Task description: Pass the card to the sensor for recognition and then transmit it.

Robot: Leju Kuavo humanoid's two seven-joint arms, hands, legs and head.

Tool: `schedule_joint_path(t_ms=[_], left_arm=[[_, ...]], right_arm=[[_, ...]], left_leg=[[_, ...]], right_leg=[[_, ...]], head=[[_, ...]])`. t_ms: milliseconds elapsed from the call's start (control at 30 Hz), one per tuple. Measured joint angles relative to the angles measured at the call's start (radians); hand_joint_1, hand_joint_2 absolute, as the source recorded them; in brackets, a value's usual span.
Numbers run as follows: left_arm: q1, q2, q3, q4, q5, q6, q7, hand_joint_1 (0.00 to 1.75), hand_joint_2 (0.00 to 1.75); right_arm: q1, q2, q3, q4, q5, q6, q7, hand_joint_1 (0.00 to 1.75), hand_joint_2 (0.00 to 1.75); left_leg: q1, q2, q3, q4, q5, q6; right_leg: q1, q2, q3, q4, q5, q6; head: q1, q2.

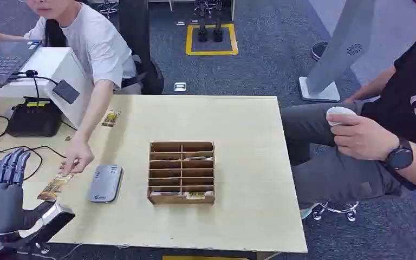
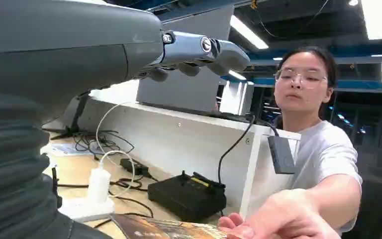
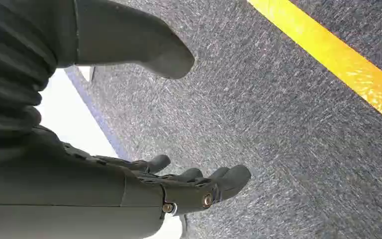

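A picture card (image 1: 54, 187) is held up over the table near its left front, and a person's hand (image 1: 77, 158) pinches its far end. In the left wrist view the card (image 2: 166, 229) is just beyond my palm, with the person's fingertips (image 2: 273, 219) on it. My left hand (image 1: 4, 192) hovers open at the table's left front, fingers spread, a little left of the card and not touching it. The grey sensor (image 1: 104, 183) lies flat just right of the card. My right hand (image 3: 179, 186) hangs over carpet, fingers apart, holding nothing.
A wooden slotted rack (image 1: 182, 172) with several cards stands mid-table. A second card (image 1: 110, 118) lies farther back. A black box (image 1: 34, 117) with cables sits at the back left. A seated person (image 1: 368, 135) is close to the table's right edge.
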Motion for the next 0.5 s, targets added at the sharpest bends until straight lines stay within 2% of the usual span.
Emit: schedule_joint_path(t_ms=[33,67,100,500], left_arm=[[0.000,0.000,0.000,0.000,0.000,0.000,0.000,0.00,1.75],[0.000,0.000,0.000,0.000,0.000,0.000,0.000,0.16,1.75],[0.000,0.000,0.000,0.000,0.000,0.000,0.000,1.75,1.75],[-0.001,0.001,0.000,0.000,0.019,-0.006,-0.003,1.75,1.75]], right_arm=[[0.000,0.000,0.000,0.000,0.000,0.000,0.000,0.00,1.75],[0.000,0.000,0.000,0.000,0.000,0.000,0.000,0.00,1.75],[0.000,0.000,0.000,0.000,0.000,0.000,0.000,0.00,1.75],[-0.001,0.000,0.000,0.000,0.005,-0.003,0.000,0.00,1.75]], left_leg=[[0.000,0.000,0.000,0.000,0.000,0.000],[0.000,0.000,0.000,0.000,0.000,0.000],[0.000,0.000,0.000,0.000,0.000,0.000],[0.000,0.000,0.000,0.000,0.000,0.000]], right_leg=[[0.000,0.000,0.000,0.000,0.000,0.000],[0.000,0.000,0.000,0.000,0.000,0.000],[0.000,0.000,0.000,0.000,0.000,0.000],[0.000,0.000,0.000,0.000,0.000,0.000]], head=[[0.000,0.000],[0.000,0.000],[0.000,0.000],[0.000,0.000]])
